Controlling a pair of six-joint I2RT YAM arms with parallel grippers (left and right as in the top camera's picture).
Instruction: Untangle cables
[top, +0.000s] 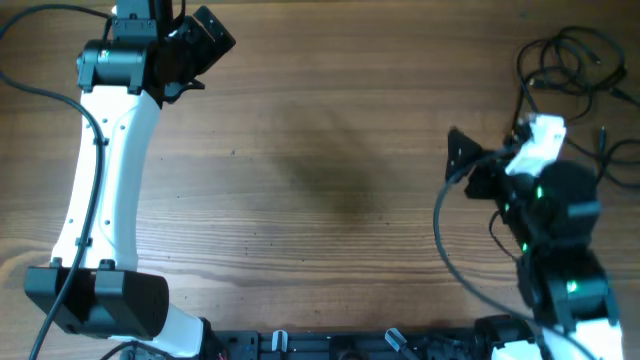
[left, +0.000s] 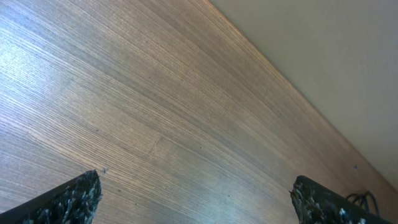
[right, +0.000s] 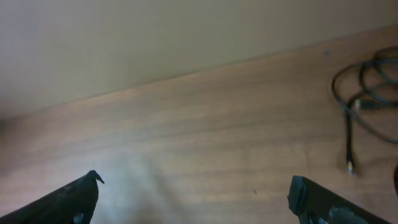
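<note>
while the cables (top: 572, 62) lie tangled at the far right corner of the table (top: 330, 150), the left gripper (left: 196, 186) and right gripper (right: 194, 186) gape wide, holding nothing.

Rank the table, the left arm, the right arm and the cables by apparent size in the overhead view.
1. table
2. left arm
3. right arm, close behind the left arm; it may be nearer the camera, so this is unsure
4. cables, thin and partly hidden by the right arm

Cables (top: 572, 60) on the counter (top: 330, 150) at its far right corner, right claw (top: 452, 156) nearer and to their left, left claw (top: 215, 38) far left, well apart
</note>
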